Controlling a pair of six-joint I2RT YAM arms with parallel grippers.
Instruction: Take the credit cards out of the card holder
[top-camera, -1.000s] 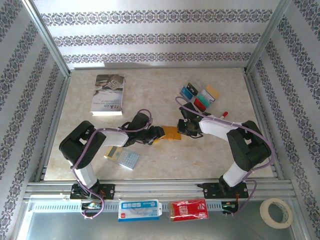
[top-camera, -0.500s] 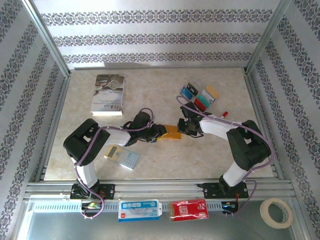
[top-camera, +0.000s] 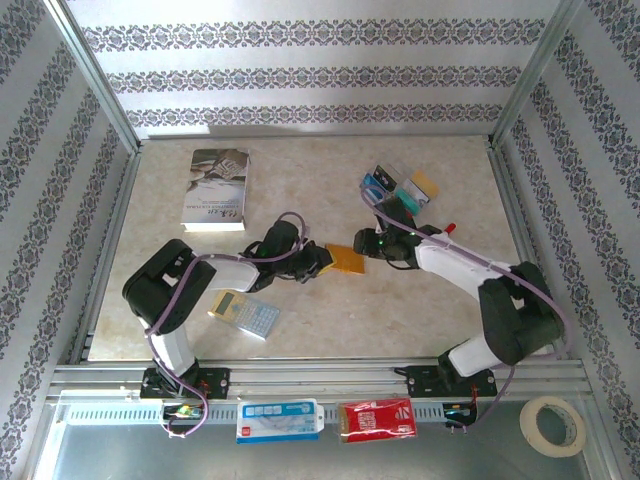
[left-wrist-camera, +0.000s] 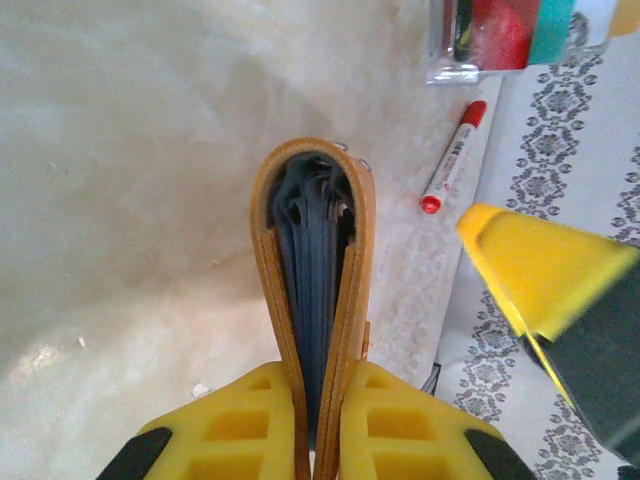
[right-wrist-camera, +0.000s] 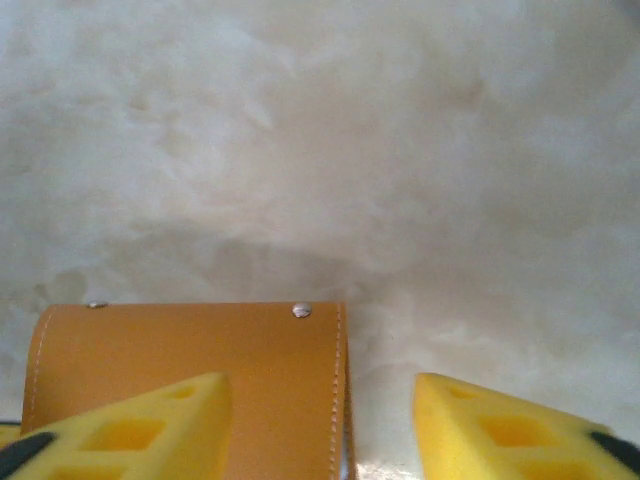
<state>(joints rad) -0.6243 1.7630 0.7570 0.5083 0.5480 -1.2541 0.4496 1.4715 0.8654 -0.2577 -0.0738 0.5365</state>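
Surveying from above: a beige marbled desk (top-camera: 300, 190) sits inside a metal-framed booth with walls (top-camera: 300, 75) papered in grey floral stripes.

Far left, a book (top-camera: 215, 190) lies flat. Nearer the front edge is a calculator (top-camera: 246, 316).

Left of centre, the left gripper (top-camera: 320, 262) is clamped on the holder (top-camera: 346, 260). The holder sits mid-desk, its long axis running roughly left to right, away from that gripper and toward the right gripper (top-camera: 378, 243).

Right of centre, the right gripper stands just beside the holder's far end, fingers apart and clamping nothing. Behind it the cards (top-camera: 420, 187) lie grouped near the back right. A marker (top-camera: 450, 229) lies close by them. A tape roll (top-camera: 552, 425) rests off the desk at front right.

Left wrist view adds detail:
- The holder (left-wrist-camera: 315, 270) is folded shut and seen edge-on.
- Its open edges are pinched in the left gripper (left-wrist-camera: 320, 400), and its rounded fold points away.
- Blue-grey inner panels are packed between the tan covers.
- The marker (left-wrist-camera: 455, 155) is red-capped, and the cards (left-wrist-camera: 510, 25) lie beyond it.

Right wrist view shows what the others do not:
- The holder's (right-wrist-camera: 190, 345) flat tan face has stitching and two rivets.
- It lies low and left, one corner reaching into the gap of the right gripper (right-wrist-camera: 320, 400).
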